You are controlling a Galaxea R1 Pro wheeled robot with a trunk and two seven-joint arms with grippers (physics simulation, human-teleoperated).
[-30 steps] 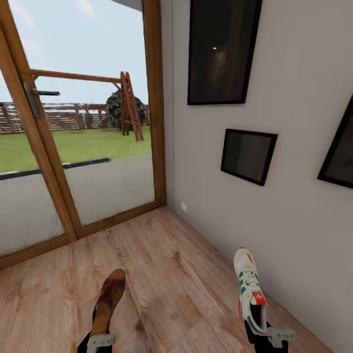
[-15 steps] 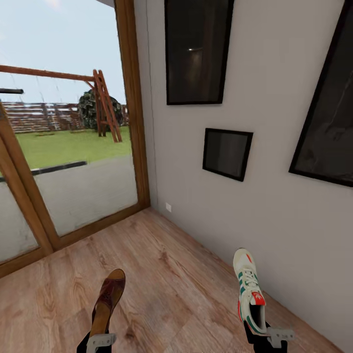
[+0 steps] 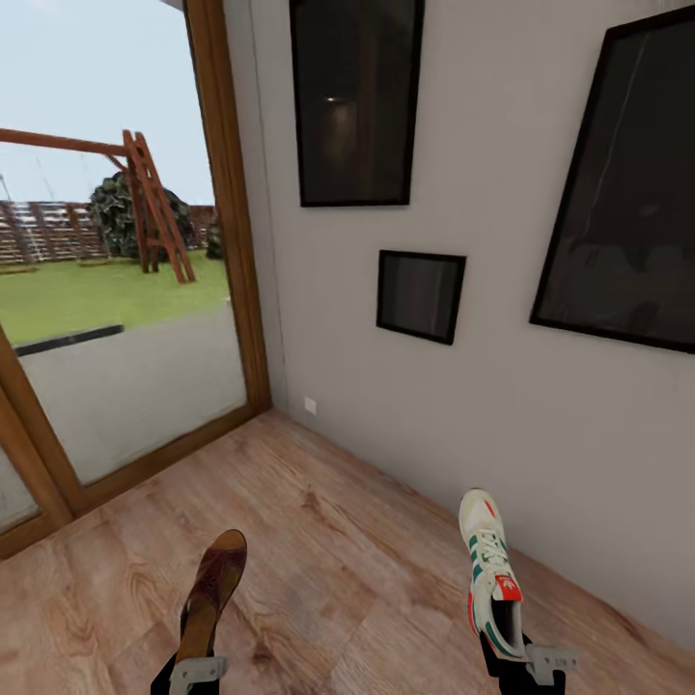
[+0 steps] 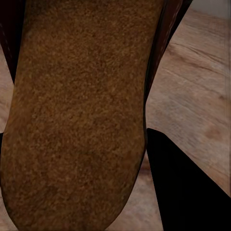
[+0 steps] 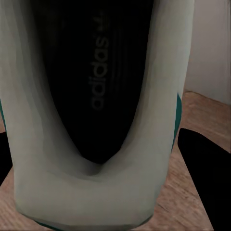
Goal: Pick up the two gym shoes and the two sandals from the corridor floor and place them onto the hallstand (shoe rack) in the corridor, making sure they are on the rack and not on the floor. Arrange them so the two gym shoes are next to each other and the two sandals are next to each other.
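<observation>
Floor [image 3: 328, 541] lies open between left gripper [image 3: 198, 669] clamping sandal [image 3: 212, 589] and right gripper [image 3: 536, 666] clamping sneaker [image 3: 492, 569].

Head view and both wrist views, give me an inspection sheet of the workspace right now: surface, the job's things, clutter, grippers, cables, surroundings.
Surface: wood-plank corridor floor, bare where visible.
Job's things: brown sandal held in the left gripper, toe pointing away from the robot; white gym shoe with green stripes held in the right gripper, toe pointing away from the robot.
Clutter: nothing seen.
Grippers: left shut on the sandal's heel end; right shut on the gym shoe's heel end.
Cables: nothing seen.
Surroundings: grey wall with three dark framed pictures; wood-framed glass door onto a lawn with a swing frame.
</observation>
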